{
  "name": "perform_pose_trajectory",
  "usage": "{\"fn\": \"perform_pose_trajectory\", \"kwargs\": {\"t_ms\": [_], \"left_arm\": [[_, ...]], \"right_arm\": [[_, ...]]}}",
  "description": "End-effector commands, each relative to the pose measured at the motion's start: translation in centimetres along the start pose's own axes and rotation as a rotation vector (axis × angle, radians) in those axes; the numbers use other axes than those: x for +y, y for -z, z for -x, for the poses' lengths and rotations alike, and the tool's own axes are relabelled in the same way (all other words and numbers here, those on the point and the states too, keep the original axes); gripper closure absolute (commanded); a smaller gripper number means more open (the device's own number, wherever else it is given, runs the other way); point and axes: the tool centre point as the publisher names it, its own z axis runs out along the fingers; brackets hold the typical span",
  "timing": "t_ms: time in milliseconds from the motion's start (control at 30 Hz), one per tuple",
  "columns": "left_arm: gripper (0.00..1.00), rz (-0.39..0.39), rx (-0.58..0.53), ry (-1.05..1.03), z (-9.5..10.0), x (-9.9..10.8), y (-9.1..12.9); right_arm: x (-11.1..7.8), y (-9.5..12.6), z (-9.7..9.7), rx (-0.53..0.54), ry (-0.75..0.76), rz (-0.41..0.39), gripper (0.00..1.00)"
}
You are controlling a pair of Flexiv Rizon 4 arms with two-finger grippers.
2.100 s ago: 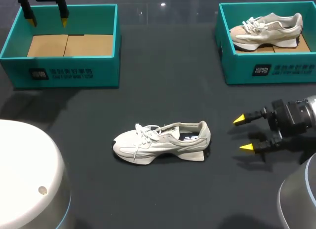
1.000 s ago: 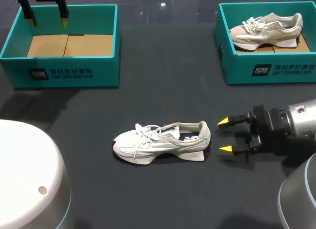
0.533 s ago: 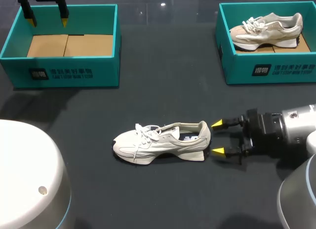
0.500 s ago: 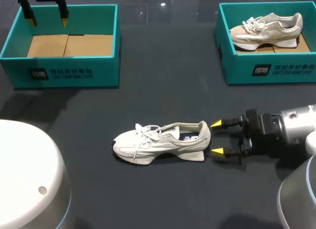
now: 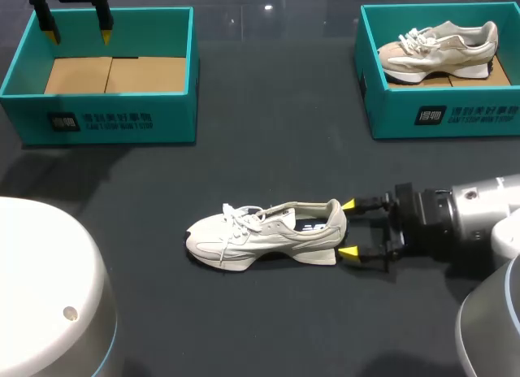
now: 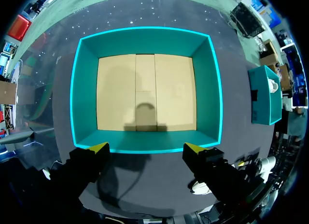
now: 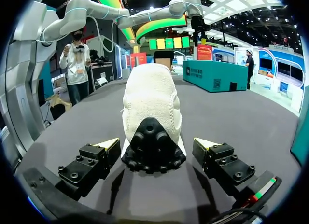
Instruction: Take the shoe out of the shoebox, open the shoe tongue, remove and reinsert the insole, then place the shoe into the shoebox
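Note:
A cream-white sneaker (image 5: pixel 264 233) lies on its sole in the middle of the dark table, toe to the left, heel to the right. My right gripper (image 5: pixel 348 229) is open at the heel, one yellow tip on either side of it, not touching. In the right wrist view the sneaker's heel (image 7: pixel 152 118) stands just ahead of the right gripper (image 7: pixel 156 143), between its spread fingers. My left gripper (image 5: pixel 78 30) hangs open above the near part of the empty teal shoebox (image 5: pixel 110 121) at the back left. The left wrist view looks straight down into that shoebox (image 6: pixel 146 91), the left gripper (image 6: pixel 145 147) over its near wall.
A second teal shoebox (image 5: pixel 443 113) at the back right holds another beige sneaker (image 5: pixel 439 50). A white rounded robot housing (image 5: pixel 49 296) fills the front left corner. Bare dark tabletop lies between the boxes and around the shoe.
My right gripper has slid left across the table to the sneaker's heel, its open tips now flanking it. The left arm and the shoe have stayed put.

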Motion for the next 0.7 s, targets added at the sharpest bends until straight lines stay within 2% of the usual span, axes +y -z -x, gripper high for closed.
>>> {"fn": "perform_pose_trajectory", "kwargs": {"t_ms": [33, 700], "left_arm": [[0.0, 0.0, 0.0, 0.0, 0.0, 0.0, 0.0], [0.0, 0.0, 0.0, 0.0, 0.0, 0.0, 0.0]], "right_arm": [[0.0, -0.5, 0.0, 0.004, -0.001, 0.002, 0.0], [1.1, -2.1, -0.1, 0.02, -0.01, 0.02, 0.0]]}}
